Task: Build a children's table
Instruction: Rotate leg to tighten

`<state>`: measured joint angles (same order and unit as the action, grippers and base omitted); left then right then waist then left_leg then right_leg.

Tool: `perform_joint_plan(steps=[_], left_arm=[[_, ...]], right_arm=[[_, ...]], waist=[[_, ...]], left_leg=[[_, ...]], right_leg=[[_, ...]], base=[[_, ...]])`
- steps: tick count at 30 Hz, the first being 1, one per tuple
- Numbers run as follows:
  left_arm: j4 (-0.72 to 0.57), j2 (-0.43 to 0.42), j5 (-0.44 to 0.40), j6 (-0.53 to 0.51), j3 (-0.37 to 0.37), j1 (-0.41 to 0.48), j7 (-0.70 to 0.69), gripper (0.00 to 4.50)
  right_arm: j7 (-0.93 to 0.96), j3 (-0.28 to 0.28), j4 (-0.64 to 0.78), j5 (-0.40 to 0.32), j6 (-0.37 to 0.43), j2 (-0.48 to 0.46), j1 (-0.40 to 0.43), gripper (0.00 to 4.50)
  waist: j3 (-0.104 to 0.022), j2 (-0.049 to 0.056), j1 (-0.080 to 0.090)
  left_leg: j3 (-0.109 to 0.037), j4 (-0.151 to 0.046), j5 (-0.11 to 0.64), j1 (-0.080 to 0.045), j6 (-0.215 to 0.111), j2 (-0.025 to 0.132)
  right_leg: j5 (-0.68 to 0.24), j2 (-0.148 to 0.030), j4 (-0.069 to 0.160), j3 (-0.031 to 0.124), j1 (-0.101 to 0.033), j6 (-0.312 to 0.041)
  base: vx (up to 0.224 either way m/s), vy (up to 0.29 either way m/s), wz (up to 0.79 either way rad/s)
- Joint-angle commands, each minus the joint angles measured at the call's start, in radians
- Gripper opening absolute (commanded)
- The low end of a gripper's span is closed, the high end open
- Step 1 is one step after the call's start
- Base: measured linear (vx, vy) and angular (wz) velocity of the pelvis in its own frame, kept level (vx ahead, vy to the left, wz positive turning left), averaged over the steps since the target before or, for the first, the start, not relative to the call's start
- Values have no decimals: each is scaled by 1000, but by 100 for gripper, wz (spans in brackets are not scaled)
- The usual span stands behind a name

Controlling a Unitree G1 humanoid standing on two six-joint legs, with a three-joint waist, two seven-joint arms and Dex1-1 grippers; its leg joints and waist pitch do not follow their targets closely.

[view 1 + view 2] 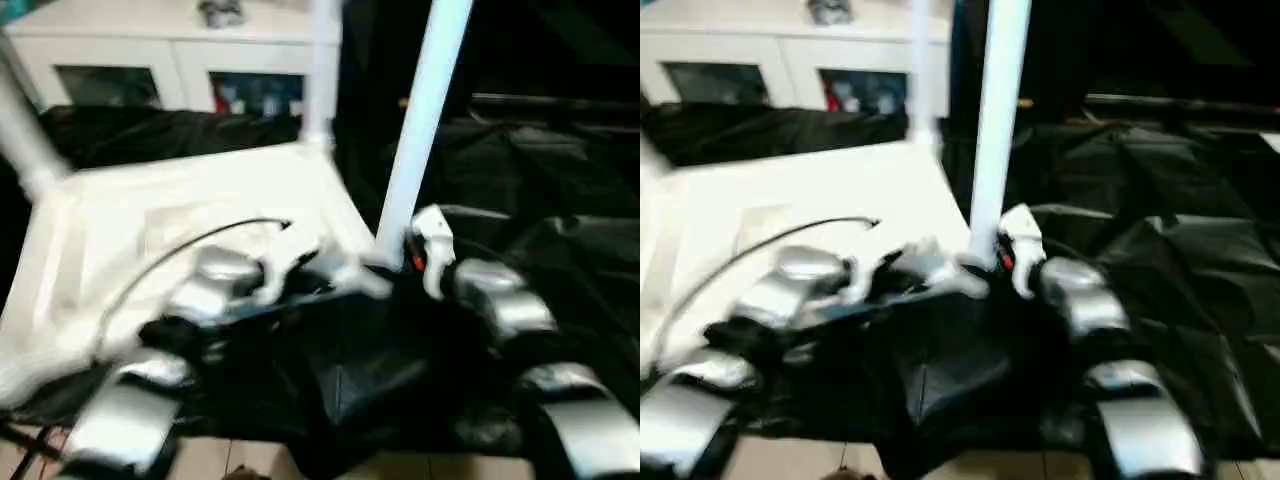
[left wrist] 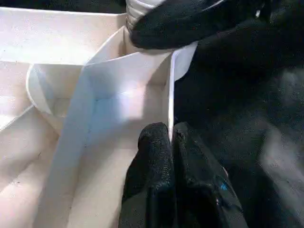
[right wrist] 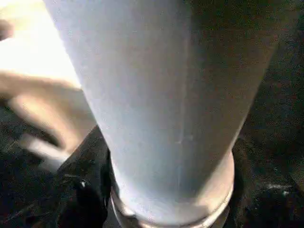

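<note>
The white table top [image 1: 150, 230] lies upside down on black cloth, ribs facing up. Three white legs stand up from its corners: one at the far left [image 1: 20, 130], one at the far corner [image 1: 322, 70] and one at the near right corner [image 1: 425, 120]. My left gripper [image 2: 169, 142] is shut on the thin rim wall of the table top, close to that near right corner. My right gripper [image 1: 395, 262] sits at the base of the near right leg [image 3: 161, 104], with a black finger [image 3: 80, 190] against the tube just above its socket.
Black cloth [image 1: 560, 200] covers the work surface to the right and front. A white cabinet with glass doors [image 1: 170, 50] stands behind. A thin black cable [image 1: 180, 245] arcs over the table top by my left forearm.
</note>
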<state>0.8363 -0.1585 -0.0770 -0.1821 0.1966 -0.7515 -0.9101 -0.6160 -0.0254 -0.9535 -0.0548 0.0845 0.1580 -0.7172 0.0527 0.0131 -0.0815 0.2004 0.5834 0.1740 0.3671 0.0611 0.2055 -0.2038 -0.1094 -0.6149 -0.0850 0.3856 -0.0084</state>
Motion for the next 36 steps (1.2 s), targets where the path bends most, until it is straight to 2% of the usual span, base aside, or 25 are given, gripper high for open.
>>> perform_joint_plan(steps=[1, 4, 5, 7, 10, 11, 12, 13, 16, 17, 20, 22, 24, 25, 29, 32, 34, 36], left_arm=[[-8, 55, 17, 4, -19, -37, 75, 0], [-11, 77, 10, 0, -13, -39, 109, 0], [-11, 90, 6, 3, -12, -40, 113, 0], [-19, 91, 5, 18, -4, -35, 96, 0], [-35, 83, 9, 25, 11, -21, 61, 0], [-47, 74, 17, 35, 17, -10, 27, 0], [-50, 71, 19, 38, 19, -7, 16, 0], [-63, 56, 25, 51, 27, 5, -20, 0], [-84, 37, 34, 47, 36, 20, -71, 0], [-95, 25, 39, 58, 42, 28, -104, 0], [-120, -7, 54, 79, 52, 47, -195, 0], [-130, -27, 60, 80, 55, 53, -243, 0], [-142, -43, 69, 75, 53, 58, -284, 0], [-145, -48, 71, 71, 53, 59, -295, 0], [-149, -76, 72, 88, 61, 62, -353, 0], [-155, -96, 83, 93, 66, 66, -407, 0], [-161, -105, 87, 92, 68, 69, -432, 0], [-166, -110, 87, 90, 70, 73, -443, 0]], right_arm=[[64, 35, -75, 15, 47, -65, 19, 275], [124, 29, -106, 22, 26, -107, 7, 275], [109, 20, -123, 15, 3, -130, -2, 275], [87, 14, -123, 3, 3, -139, -6, 345], [55, 18, -121, 2, -9, -137, -13, 347], [48, 28, -118, 13, -27, -126, -14, 357], [44, 30, -117, 16, -33, -122, -14, 386], [-3, 38, -105, 14, -57, -102, -12, 386], [-93, 44, -85, 6, -82, -73, -4, 386], [-137, 53, -74, 10, -100, -56, 3, 386], [-274, 80, -39, 21, -134, -2, 25, 386], [-369, 93, -17, 18, -141, 33, 39, 386], [-446, 104, 0, 12, -144, 62, 49, 386], [-466, 107, 5, 11, -144, 70, 51, 386], [-622, 142, 68, -8, -112, 117, 80, 386], [-695, 162, 107, -14, -97, 139, 98, 386], [-721, 166, 122, -18, -87, 143, 106, 360], [-728, 167, 129, -19, -81, 144, 109, 360]], waist=[[-62, -7, 2], [-65, -5, 3], [-65, -5, 2], [-64, -4, 3], [-63, -4, 3], [-63, -3, 3], [-63, -4, 5], [-64, -4, 7], [-68, -6, 6], [-70, -5, 4], [-72, -6, -3], [-73, -9, -7], [-71, -7, -9], [-69, -6, -11], [-68, -7, -12], [-68, -6, -15], [-69, -6, -16], [-68, -7, -18]], left_leg=[[-18, -74, 247, -16, 4, 28], [-17, -73, 219, -10, -13, 28], [-16, -71, 220, -11, -19, 27], [-15, -72, 227, -12, -26, 27], [-16, -75, 248, -12, -25, 29], [-16, -75, 254, -13, -23, 29], [-17, -76, 253, -12, -22, 30], [-17, -75, 251, -11, -24, 30], [-15, -70, 209, -7, -47, 30], [-13, -66, 173, -5, -66, 30], [-9, -59, 126, -4, -105, 31], [-9, -58, 131, -5, -115, 30], [-8, -58, 144, -5, -117, 32], [-9, -60, 162, -8, -111, 34], [-11, -63, 177, -9, -98, 37], [-11, -63, 177, -8, -95, 36], [-12, -63, 180, -8, -91, 36], [-12, -64, 178, -9, -88, 37]], right_leg=[[-250, -50, 86, 47, -33, -209], [-182, -48, 78, 46, -36, -220], [-171, -48, 79, 46, -36, -223], [-171, -46, 80, 46, -36, -224], [-192, -47, 82, 45, -36, -222], [-197, -49, 83, 46, -35, -222], [-196, -48, 83, 46, -36, -222], [-184, -48, 81, 45, -37, -225], [-119, -48, 74, 45, -43, -239], [-62, -46, 67, 43, -44, -258], [22, -44, 57, 42, -45, -284], [15, -43, 57, 41, -46, -290], [-3, -45, 59, 41, -44, -292], [-36, -45, 62, 42, -42, -288], [-70, -45, 63, 42, -41, -285], [-68, -45, 63, 43, -42, -284], [-69, -47, 63, 43, -41, -286], [-70, -47, 62, 43, -42, -285]], base=[[0, 0, 0], [0, 0, 0], [0, 0, 0], [0, 0, 0], [0, 0, 0], [0, 0, 0], [0, 0, 0], [0, 0, 0], [0, 0, 0], [0, 0, 0], [0, 0, 0], [0, 0, 0], [0, 0, 0], [0, 0, 0], [0, 0, 0], [0, 0, 0], [0, 0, 0], [0, 0, 0]])
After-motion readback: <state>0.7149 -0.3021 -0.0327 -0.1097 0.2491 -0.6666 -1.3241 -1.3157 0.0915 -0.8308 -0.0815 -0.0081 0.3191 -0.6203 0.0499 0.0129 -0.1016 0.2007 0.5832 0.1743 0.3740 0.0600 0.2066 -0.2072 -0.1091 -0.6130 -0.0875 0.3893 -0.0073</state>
